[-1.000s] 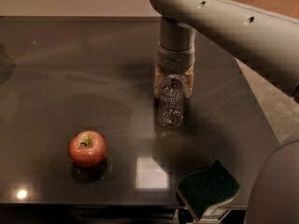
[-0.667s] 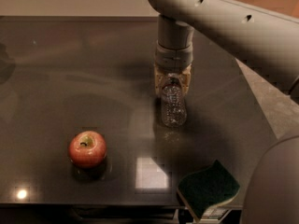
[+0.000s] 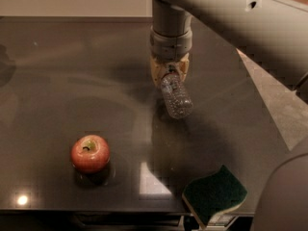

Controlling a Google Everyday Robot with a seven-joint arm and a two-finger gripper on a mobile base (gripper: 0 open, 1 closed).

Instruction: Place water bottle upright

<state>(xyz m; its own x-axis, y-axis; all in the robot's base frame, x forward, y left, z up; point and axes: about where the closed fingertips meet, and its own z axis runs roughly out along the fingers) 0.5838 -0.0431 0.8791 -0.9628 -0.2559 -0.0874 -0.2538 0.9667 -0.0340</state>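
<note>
The water bottle (image 3: 176,98) is a small clear ribbed plastic bottle. My gripper (image 3: 169,70) is shut on its top end and holds it above the dark table (image 3: 57,71), right of the middle. The bottle hangs tilted, its base pointing down and toward the front right. Its cap and label are hidden inside the gripper. The base appears clear of the table surface.
A red apple (image 3: 90,153) sits on the table at the front left. A dark green sponge (image 3: 214,194) with a pale underside lies at the front right edge. My arm (image 3: 231,18) reaches in from the upper right. The floor shows past the table's right edge.
The gripper has lifted with the bottle and the bottle has swung from lying flat with its base to the front to a tilt toward the front right. Apple and sponge have not moved.
</note>
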